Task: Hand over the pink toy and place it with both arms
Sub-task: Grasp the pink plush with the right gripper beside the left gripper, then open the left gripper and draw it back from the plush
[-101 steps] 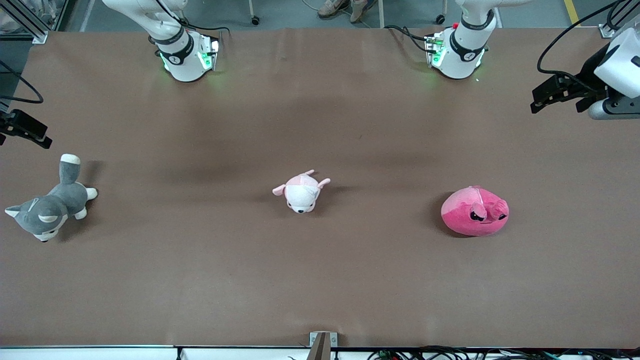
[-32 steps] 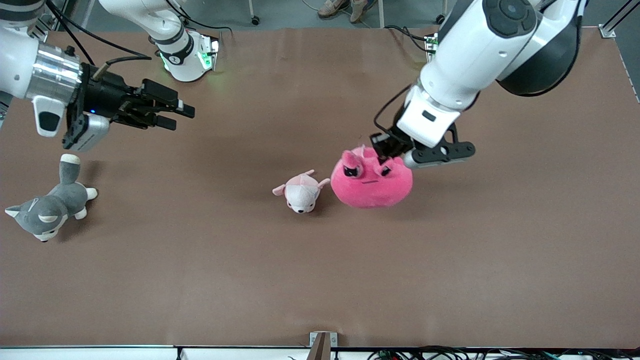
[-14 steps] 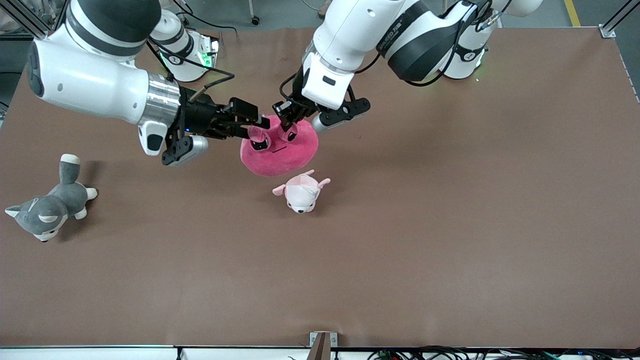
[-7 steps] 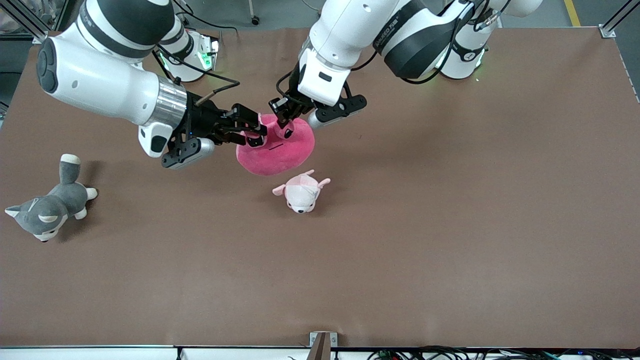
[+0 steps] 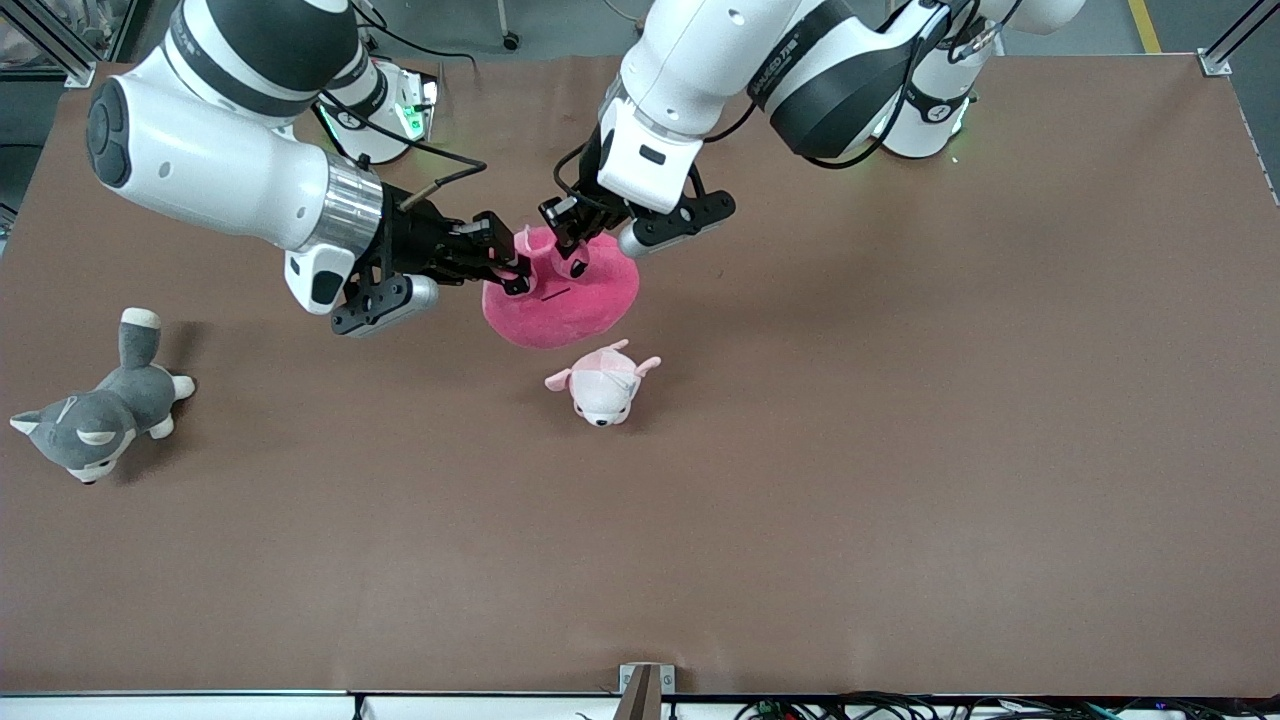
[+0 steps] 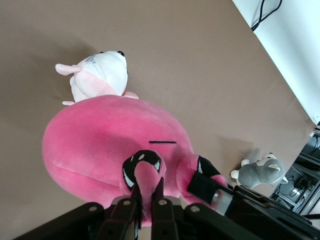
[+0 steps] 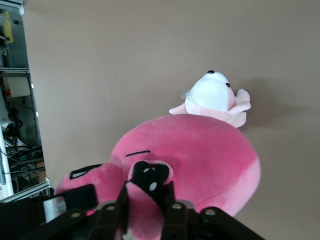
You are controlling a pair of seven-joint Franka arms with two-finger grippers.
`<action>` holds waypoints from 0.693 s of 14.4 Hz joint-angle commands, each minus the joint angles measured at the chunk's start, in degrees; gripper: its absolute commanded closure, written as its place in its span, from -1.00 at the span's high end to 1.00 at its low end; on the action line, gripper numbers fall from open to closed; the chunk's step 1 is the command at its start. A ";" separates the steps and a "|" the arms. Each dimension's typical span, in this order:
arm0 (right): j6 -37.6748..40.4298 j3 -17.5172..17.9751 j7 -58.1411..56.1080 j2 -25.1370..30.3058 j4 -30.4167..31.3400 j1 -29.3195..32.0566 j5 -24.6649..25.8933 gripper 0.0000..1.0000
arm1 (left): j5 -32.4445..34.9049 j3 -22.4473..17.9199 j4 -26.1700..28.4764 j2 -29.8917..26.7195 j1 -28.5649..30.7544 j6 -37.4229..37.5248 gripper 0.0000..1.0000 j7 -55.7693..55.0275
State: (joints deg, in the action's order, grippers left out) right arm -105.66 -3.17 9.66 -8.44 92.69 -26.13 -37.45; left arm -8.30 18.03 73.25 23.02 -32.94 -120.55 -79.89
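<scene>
We are looking at two arms and three plush toys. Both arms are reaching over the middle of the table (image 5: 900, 450), nearer its robot-side edge. The left gripper (image 5: 568, 222) is clenching one ear of the single pink toy (image 5: 575, 295), hanging above the tabletop, and the right gripper is closing on the other. One husky plush (image 5: 95, 415) is lying near the right arm's end; one puppy plush (image 5: 603, 385) is lying mid-table. The writing on the left arm's band is not legible to us.

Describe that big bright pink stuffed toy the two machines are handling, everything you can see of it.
The pink toy is a round, blob-shaped hot-pink plush with angry black eyes and a thin black line for a mouth. It hangs in the air, over the table, above the small pale puppy plush. The left gripper is shut on one ear-like nub, and the right gripper is closing on the other. Nothing else touches it.
</scene>
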 commanded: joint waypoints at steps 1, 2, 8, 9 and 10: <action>0.28 -0.61 0.71 -0.08 -0.31 -1.12 1.94 -0.97 | -0.49 -0.45 -1.45 0.27 -0.55 -0.04 -0.99 -0.71; 0.28 -0.61 0.71 -0.08 -0.31 -1.12 1.94 -0.97 | -0.49 -0.45 -1.45 0.19 -0.46 -0.04 -0.96 -0.71; 0.54 -0.52 1.06 0.00 -0.40 -1.64 1.85 -0.99 | 5.38 -0.62 -0.92 -1.57 0.77 3.45 1.00 -0.44; 0.55 -0.61 2.19 0.00 -0.49 -1.82 1.94 -0.99 | 5.83 -0.62 -1.01 -1.74 1.64 6.78 1.00 -0.27; 0.98 -0.61 3.77 0.09 -0.66 -1.73 1.85 -0.99 | 6.88 -0.89 -1.01 -1.83 3.30 9.25 1.00 0.08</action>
State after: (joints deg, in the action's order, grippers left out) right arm -105.32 -3.17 10.38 -8.52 92.68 -26.87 -36.50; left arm -3.45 17.38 72.39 22.34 -31.87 -115.95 -79.89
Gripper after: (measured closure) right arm 0.890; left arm 0.392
